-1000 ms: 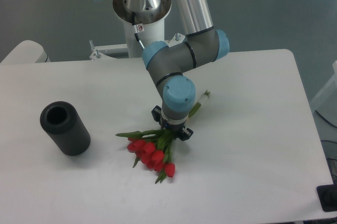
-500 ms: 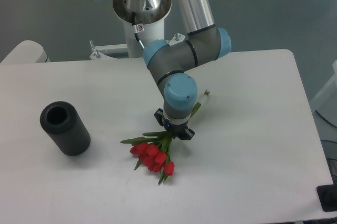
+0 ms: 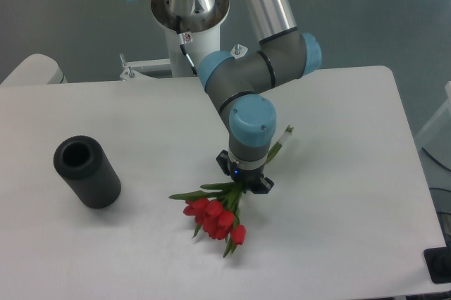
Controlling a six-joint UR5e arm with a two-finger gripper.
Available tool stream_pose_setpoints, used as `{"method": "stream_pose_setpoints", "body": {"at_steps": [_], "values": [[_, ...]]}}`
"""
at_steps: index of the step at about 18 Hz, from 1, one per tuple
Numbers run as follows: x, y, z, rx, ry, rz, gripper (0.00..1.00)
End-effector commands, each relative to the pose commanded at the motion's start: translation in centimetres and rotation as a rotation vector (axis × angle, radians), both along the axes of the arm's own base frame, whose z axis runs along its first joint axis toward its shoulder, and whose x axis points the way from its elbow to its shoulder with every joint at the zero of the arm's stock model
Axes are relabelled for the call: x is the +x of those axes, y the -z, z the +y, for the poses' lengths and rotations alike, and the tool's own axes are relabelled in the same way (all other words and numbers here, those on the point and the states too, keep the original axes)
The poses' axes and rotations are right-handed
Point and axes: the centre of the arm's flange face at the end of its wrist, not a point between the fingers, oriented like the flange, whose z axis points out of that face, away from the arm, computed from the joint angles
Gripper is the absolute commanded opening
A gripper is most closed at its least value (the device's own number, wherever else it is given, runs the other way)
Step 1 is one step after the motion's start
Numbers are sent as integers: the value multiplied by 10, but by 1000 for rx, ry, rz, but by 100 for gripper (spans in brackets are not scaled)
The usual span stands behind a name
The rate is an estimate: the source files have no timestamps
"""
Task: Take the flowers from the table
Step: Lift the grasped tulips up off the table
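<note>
The flowers (image 3: 215, 217), a bunch of red tulip buds with green stems and leaves, hang from my gripper (image 3: 244, 182) over the middle of the white table (image 3: 352, 103). The buds point to the lower left. The tied stem ends (image 3: 285, 135) stick out to the upper right behind the wrist. My gripper points down and is shut on the stems just above the leaves. Its fingertips are mostly hidden by the wrist and the leaves.
A black hollow cylinder (image 3: 88, 171) stands on the left part of the table, well apart from the flowers. The arm's base (image 3: 189, 11) stands at the table's back edge. The table's right edge and front edge are in view.
The gripper has moved to the right and toward the camera, and the flowers have moved with it, held by the stems. The black cylinder has not moved.
</note>
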Motion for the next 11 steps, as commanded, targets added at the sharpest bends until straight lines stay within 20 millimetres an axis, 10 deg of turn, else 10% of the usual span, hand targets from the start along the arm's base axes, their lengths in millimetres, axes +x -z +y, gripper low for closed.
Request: {"method": "stream_pose_setpoints", "body": {"at_steps": [11], "values": [[-34, -11, 35, 31, -1, -48, 0]]}}
